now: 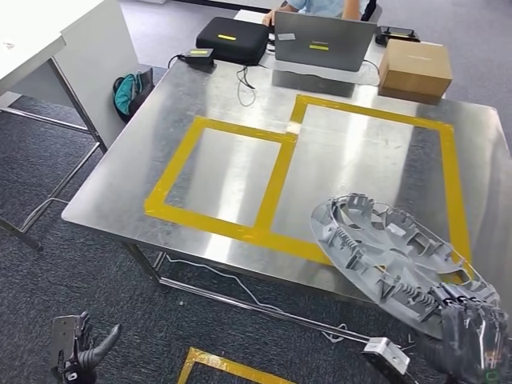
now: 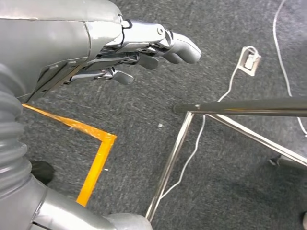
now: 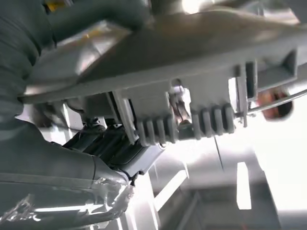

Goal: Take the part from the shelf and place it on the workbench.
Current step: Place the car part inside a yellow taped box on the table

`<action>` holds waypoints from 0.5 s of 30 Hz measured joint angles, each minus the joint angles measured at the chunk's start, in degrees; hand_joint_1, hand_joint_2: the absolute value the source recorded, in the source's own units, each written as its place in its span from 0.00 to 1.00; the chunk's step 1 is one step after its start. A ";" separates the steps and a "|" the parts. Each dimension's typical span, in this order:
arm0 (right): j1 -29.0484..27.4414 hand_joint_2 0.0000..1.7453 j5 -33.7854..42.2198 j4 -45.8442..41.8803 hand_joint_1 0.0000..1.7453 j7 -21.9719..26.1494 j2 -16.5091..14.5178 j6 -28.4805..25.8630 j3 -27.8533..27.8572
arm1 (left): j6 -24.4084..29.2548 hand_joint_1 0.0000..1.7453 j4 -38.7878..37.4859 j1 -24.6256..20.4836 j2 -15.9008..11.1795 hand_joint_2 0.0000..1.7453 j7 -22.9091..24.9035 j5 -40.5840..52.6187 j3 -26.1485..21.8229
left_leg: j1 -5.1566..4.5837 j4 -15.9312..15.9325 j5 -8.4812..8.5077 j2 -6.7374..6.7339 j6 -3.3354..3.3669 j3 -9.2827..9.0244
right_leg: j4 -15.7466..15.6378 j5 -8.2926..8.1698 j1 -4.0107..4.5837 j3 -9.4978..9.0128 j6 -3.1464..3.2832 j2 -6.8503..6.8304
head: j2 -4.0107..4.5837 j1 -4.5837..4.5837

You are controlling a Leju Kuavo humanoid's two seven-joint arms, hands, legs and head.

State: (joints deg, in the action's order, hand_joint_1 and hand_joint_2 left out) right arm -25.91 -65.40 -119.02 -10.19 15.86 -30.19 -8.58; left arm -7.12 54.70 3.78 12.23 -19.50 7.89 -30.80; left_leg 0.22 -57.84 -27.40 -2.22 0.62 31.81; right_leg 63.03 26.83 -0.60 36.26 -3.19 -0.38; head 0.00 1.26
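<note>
Right hand (image 1: 474,336) grips the part (image 1: 386,248); left hand (image 1: 75,352) hangs open.

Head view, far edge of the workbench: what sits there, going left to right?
Small black adapter → black case → grey laptop → cardboard box. A person sits behind the laptop.

no legible text, labels or numbers
</note>
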 joint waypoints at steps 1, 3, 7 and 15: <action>0.28 1.00 3.10 0.27 0.97 -0.23 0.06 2.51 0.72 | 0.13 0.00 -0.13 -0.19 -0.14 1.00 -0.05 0.07 0.03 | -0.13 -0.06 -0.09 -0.08 -0.23 -0.08 | -2.60 -0.65 0.04 -1.54 0.17 -0.23 | 0.00 -0.04; 0.83 1.00 8.87 1.28 0.97 -0.70 0.31 7.41 2.82 | 0.26 0.00 -0.82 -0.54 -0.66 1.00 -0.63 0.34 0.05 | -0.44 -0.18 -0.11 -0.07 0.20 -0.07 | -4.07 -0.83 0.08 -2.47 0.10 -0.33 | 0.00 -0.11; 2.07 1.00 17.89 4.75 0.97 0.85 0.91 15.47 9.81 | 0.26 0.00 -4.06 -1.39 -1.81 1.00 -3.22 0.99 0.43 | -0.49 0.39 0.29 -0.05 0.71 -0.24 | -4.17 -0.96 0.13 -2.37 0.14 -0.20 | 0.00 -0.14; 4.45 1.00 19.42 9.25 0.97 2.11 1.25 19.58 18.81 | 0.27 0.00 -7.99 -2.39 -3.21 1.00 -4.23 1.26 1.16 | -0.40 0.99 0.69 -0.04 -0.71 -0.39 | -4.15 -1.05 0.20 -2.31 0.76 -0.28 | 0.00 -0.09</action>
State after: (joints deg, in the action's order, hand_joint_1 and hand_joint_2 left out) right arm -21.46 -45.98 -109.77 -8.08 17.11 -10.60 10.23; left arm -6.85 46.71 1.40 9.02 -23.74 9.15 -29.63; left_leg -0.19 -56.86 -26.71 -2.26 -0.09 31.43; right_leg 58.88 25.77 -0.40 33.95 -2.44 -0.66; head 0.00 1.17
